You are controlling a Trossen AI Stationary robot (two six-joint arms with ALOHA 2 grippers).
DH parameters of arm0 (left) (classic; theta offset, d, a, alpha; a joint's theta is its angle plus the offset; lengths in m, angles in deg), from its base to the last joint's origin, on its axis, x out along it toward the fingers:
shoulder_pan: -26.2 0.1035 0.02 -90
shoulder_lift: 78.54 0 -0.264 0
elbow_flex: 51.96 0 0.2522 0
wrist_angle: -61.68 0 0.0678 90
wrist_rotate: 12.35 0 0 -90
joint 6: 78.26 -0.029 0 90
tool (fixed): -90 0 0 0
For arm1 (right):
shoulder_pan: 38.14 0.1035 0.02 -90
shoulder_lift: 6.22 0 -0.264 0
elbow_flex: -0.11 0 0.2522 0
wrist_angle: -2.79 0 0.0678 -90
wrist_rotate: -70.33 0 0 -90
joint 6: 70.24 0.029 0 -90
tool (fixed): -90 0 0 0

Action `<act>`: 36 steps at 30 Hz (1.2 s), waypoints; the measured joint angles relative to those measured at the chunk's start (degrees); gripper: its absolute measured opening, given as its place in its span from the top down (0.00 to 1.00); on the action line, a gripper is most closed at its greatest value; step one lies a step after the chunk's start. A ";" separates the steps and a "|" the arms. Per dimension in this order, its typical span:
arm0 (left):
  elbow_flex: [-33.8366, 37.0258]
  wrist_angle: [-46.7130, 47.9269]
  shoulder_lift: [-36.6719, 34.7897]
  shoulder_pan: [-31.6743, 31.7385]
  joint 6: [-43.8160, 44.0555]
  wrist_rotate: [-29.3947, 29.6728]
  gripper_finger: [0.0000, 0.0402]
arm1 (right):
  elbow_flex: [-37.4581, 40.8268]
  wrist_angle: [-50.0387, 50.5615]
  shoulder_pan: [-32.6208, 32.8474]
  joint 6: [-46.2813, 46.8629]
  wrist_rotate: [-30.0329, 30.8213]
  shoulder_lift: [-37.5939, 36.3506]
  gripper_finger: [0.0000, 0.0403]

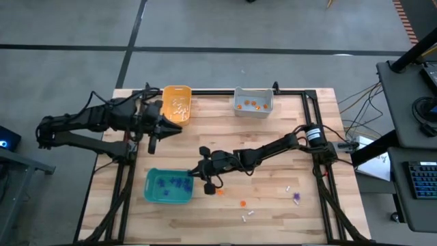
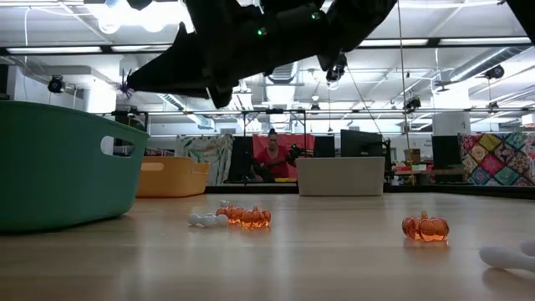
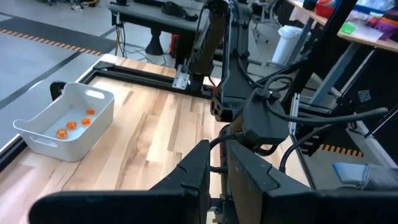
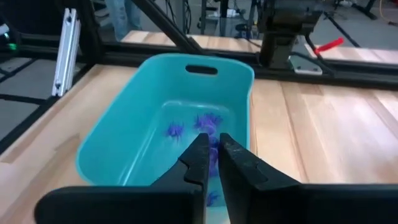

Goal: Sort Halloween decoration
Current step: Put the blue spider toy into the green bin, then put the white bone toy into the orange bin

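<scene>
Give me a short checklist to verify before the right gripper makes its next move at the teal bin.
1. Right gripper over the teal bin: ok.
2. Only purple trinkets in the teal bin: ok.
3. Trinket between the right gripper's fingers: cannot tell.
4. Left gripper away from the teal bin, near the orange bin: ok.
5. Sorting done: not ok; orange trinkets and white ones lie on the table.

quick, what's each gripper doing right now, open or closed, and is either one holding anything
Left gripper: closed, holding nothing visible, waiting near the orange-yellow bin.
Right gripper: over the teal bin, fingers nearly together; whether it grips anything cannot be told.
</scene>
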 joint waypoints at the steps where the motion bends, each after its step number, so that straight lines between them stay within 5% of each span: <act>1: 0.00 -0.05 0.29 0.00 0.00 -0.01 0.91 | 0.00 0.42 0.00 0.09 0.01 0.00 0.93; 13: 0.00 -0.69 2.81 0.00 -0.02 0.00 0.91 | 0.00 7.69 0.00 -1.91 0.02 -1.88 0.83; 26: 0.74 -0.86 12.68 -0.02 0.07 -0.12 0.91 | 2.94 50.00 1.69 1.10 0.59 -20.73 0.83; 36: 0.74 -0.79 22.83 -0.11 -6.05 -0.32 0.91 | 17.42 52.33 6.65 12.86 0.74 -35.68 0.83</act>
